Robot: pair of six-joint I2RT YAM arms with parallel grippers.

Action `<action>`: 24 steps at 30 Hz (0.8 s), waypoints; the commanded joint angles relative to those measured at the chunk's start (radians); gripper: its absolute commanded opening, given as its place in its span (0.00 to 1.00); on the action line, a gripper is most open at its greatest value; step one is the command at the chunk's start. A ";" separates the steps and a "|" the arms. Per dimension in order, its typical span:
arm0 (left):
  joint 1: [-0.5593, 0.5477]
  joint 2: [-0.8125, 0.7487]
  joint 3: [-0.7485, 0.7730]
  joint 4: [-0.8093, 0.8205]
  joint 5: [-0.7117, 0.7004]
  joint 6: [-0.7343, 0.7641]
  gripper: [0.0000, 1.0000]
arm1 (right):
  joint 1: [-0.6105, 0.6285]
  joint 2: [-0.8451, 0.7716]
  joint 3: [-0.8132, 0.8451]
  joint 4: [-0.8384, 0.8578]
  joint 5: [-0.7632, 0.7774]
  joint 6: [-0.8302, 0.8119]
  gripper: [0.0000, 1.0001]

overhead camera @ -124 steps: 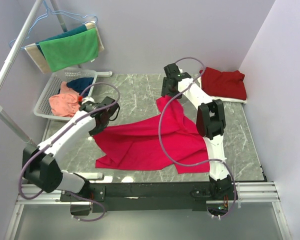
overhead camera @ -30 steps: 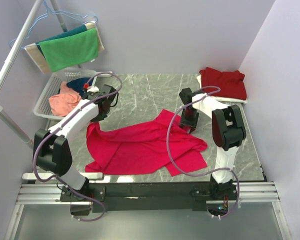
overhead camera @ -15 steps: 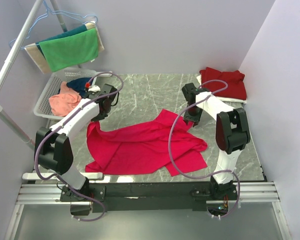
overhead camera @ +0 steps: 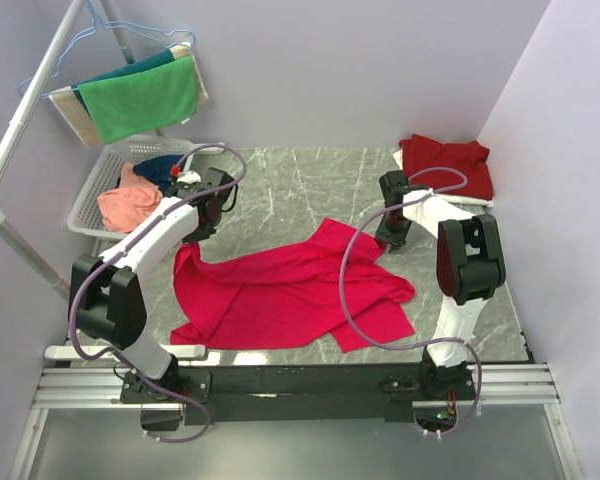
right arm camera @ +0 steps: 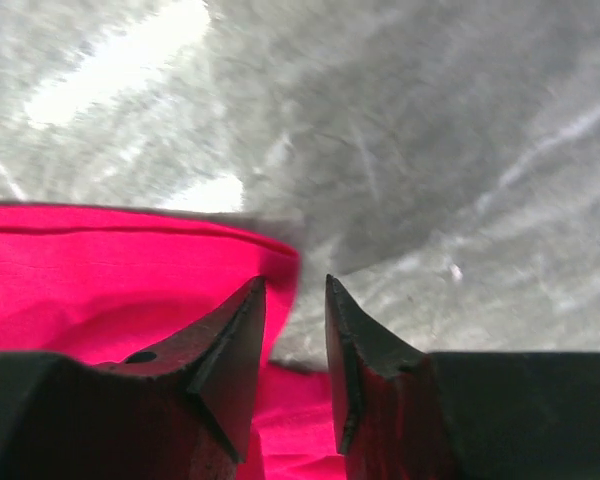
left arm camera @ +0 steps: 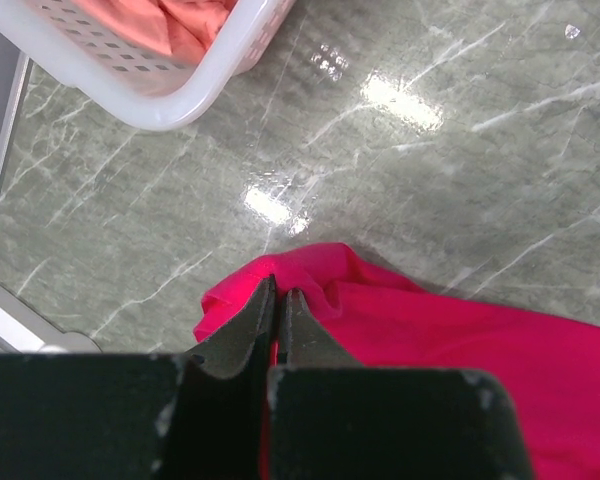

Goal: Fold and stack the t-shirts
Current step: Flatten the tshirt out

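The bright pinkish-red t-shirt (overhead camera: 290, 290) lies spread and wrinkled on the marble table. My left gripper (overhead camera: 196, 238) is shut on the shirt's far left corner, seen in the left wrist view (left arm camera: 278, 290) with cloth (left arm camera: 430, 330) pinched between the fingers. My right gripper (overhead camera: 390, 236) is open and empty, just above the shirt's far right edge; its view (right arm camera: 295, 285) shows the hemmed edge (right arm camera: 110, 280) under the left finger. A maroon-red t-shirt (overhead camera: 446, 165) lies folded at the back right corner.
A white basket (overhead camera: 88, 212) at the back left holds a salmon-orange shirt (overhead camera: 125, 205) and a navy one (overhead camera: 161, 168); its rim shows in the left wrist view (left arm camera: 180, 95). Green, teal and beige towels (overhead camera: 140, 100) hang on a rack above it.
The shirt, still held up at one corner by the left gripper, lies in about the same place. My right gripper has let go and moved right and back. The left gripper has stayed still for the last second.
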 commanded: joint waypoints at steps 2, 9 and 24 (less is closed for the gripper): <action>0.003 0.007 0.039 0.011 0.003 0.007 0.01 | -0.006 0.007 0.015 0.075 -0.034 -0.013 0.36; 0.003 0.010 0.045 0.004 0.004 0.004 0.01 | -0.015 0.062 0.038 0.055 -0.072 -0.009 0.36; 0.003 -0.001 0.059 -0.003 -0.002 0.013 0.01 | -0.015 0.039 0.078 -0.002 -0.020 -0.020 0.00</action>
